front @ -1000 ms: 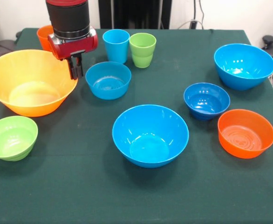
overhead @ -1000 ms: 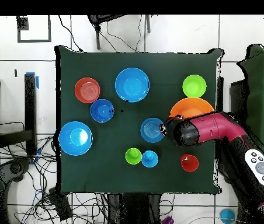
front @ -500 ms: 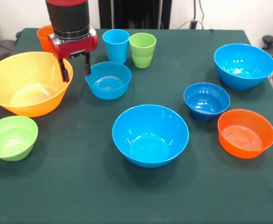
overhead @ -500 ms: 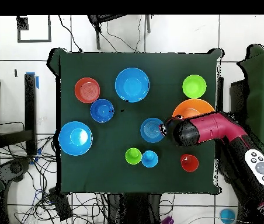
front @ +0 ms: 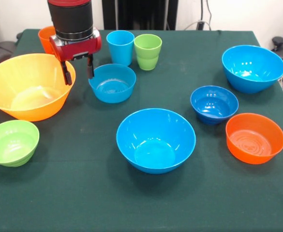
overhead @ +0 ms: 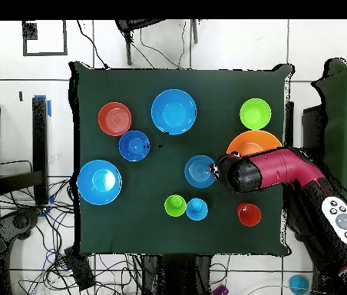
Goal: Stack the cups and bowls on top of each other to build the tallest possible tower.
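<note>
My pincer [front: 77, 69] hangs with its fingers spread apart and nothing between them, one finger over the rim of the big yellow-orange bowl [front: 28, 87], the other in the gap toward the light blue bowl [front: 112, 82]. Whether either finger touches the rim I cannot tell. Nothing is stacked yet: every bowl and cup stands alone on the green table [front: 83, 193], so I judge the tower barely begun, at the step of choosing and gripping its first piece.

The yellow-orange bowl sits at the table's left edge in the front view, the green bowl [front: 11, 142] just beside it toward the near left corner. A large blue bowl [front: 155, 139] stands mid-table, another [front: 253, 67] by the right edge, with the dark blue bowl [front: 214, 104] and the orange bowl [front: 255, 137] near it. The blue cup [front: 120, 47] and green cup [front: 148, 51] stand side by side along the far edge, the orange cup [front: 46, 37] at the far left corner, half hidden by my arm.

Next I need to straddle a rim squarely, drop lower and pinch the wall before lifting; the widest bowl suits the base
</note>
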You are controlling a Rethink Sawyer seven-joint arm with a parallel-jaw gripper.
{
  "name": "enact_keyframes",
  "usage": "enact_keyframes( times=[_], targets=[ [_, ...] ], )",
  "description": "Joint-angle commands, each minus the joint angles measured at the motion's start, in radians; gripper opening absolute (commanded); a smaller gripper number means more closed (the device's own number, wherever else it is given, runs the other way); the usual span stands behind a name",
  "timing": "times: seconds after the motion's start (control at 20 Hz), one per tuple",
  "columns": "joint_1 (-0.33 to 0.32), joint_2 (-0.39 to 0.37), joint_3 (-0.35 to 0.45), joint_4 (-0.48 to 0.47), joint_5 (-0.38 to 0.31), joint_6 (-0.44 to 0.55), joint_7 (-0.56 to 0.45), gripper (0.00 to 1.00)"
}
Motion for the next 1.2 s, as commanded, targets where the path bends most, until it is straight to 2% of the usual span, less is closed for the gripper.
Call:
enact_keyframes(
  times=[0.05, 0.25, 0.3, 0.65, 0.9, 1.2],
  targets=[
    [0.036, 0.015, -0.048, -0.030, -0.062, 0.018, -0.193, 1.00],
    [0.022, 0.022, -0.062, -0.053, -0.095, 0.013, -0.226, 1.00],
    [0.010, 0.025, -0.058, -0.060, -0.104, 0.019, -0.270, 1.00],
    [-0.055, 0.069, -0.046, -0.097, -0.108, -0.002, -0.337, 1.00],
    [-0.044, 0.067, -0.049, -0.070, -0.113, -0.016, -0.279, 1.00],
    [-0.035, 0.063, -0.052, -0.063, -0.122, -0.021, -0.259, 1.00]
  ],
)
